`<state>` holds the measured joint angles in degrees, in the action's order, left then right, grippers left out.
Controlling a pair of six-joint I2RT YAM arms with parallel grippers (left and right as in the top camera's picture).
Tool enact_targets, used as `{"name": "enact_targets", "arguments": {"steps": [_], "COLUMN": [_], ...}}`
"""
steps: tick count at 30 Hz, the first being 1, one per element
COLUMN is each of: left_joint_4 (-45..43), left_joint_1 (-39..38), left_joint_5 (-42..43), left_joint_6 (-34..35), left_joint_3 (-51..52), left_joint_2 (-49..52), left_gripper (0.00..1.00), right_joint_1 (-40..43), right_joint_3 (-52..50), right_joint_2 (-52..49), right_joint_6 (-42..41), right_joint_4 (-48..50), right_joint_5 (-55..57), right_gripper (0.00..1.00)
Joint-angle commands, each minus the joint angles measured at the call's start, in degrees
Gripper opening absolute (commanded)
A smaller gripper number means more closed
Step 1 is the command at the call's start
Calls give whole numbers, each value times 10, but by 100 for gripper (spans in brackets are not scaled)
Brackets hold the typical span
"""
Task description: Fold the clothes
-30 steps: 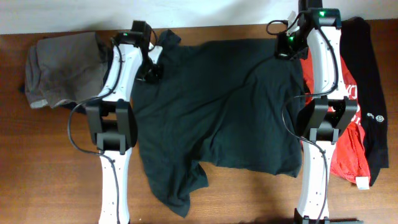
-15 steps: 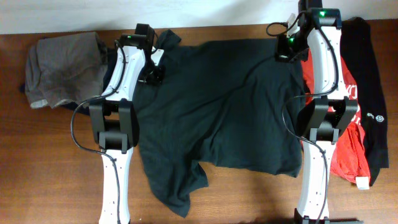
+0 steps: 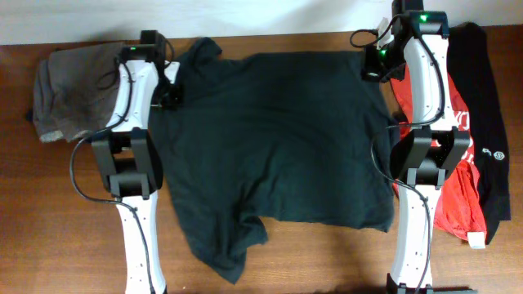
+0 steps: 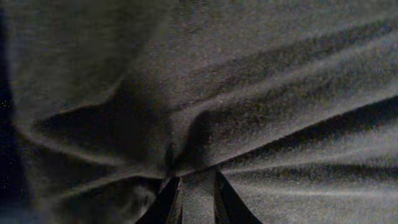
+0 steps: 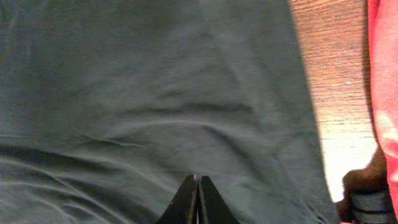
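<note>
A dark green T-shirt (image 3: 278, 139) lies spread on the wooden table (image 3: 49, 229), its lower left part still bunched and hanging toward the front edge. My left gripper (image 3: 170, 96) is at the shirt's top left, partly open around a fold of the cloth. In the left wrist view the fabric (image 4: 280, 93) bunches between the fingers (image 4: 193, 177). My right gripper (image 3: 372, 69) is at the shirt's top right corner. In the right wrist view its fingers (image 5: 197, 180) are closed above the shirt (image 5: 155, 81).
A grey-brown garment (image 3: 78, 90) lies folded at the far left. A red garment (image 3: 453, 196) and a black garment (image 3: 490, 122) lie at the right edge, beside the right arm. Bare wood shows along the front.
My left gripper has moved left with the shirt's top left part, pulling the cloth wider and flatter. The right arm has not moved.
</note>
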<state>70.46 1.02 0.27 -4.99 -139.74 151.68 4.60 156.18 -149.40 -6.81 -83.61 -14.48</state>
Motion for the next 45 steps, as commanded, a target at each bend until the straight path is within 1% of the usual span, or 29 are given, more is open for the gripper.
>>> {"name": "enact_targets", "arguments": {"steps": [1,5,8,10,11,13,14,15,18,22,28,30,32,33,38,43,45], "left_joint_4": [-11,-3,28,51,64,79,80,76,27,-38,-87,-103,-119,-127,-169,-178,-178], "left_joint_1": [16,10,-1,-11,-17,-29,-38,-44,-63,-83,-91,-91,-91,-90,-93,-92,-91], "left_joint_5": [-36,-20,-13,-13,-13,-13,-5,3,34,36,34,34,33,31,28,27,19], "left_joint_6": [-11,-11,-11,-11,-11,-11,-11,-11,-11,-11,-11,-11,-11,-11,-29,-29,-29], "left_joint_3": [2,-13,-52,-86,-109,-150,-184,-199,-212,-212,-212,-212,-212,-212,-212,-212,-212], "left_joint_2": [37,37,36,36,36,36,36,36,36,50,73,81,92,96,115,133,139], "left_gripper": [17,13,13,13,18,34,55,61,64,64,64,61,55,54,49,47,42], "right_joint_1": [-2,-2,-2,-4,-5,-9,-13,-16,-19,-20,-20,-20,-20,-20,-20,-20,-20], "right_joint_3": [12,12,12,12,12,12,12,12,12,12,12,12,12,12,12,12,12], "right_joint_2": [19,19,19,19,19,19,19,19,19,19,19,19,19,19,19,18,18], "right_joint_6": [6,6,11,30,41,49,49,49,49,49,49,49,49,49,49,49,49], "right_joint_4": [0,8,14,21,25,35,45,50,70,85,84,83,81,80,80,80,80], "right_joint_5": [1,0,0,1,2,11,29,31,31,31,31,31,31,31,31,31,31], "right_gripper": [7,8,9,13,17,23,26,28,30,32,32,32,33,33,33,32,33]}}
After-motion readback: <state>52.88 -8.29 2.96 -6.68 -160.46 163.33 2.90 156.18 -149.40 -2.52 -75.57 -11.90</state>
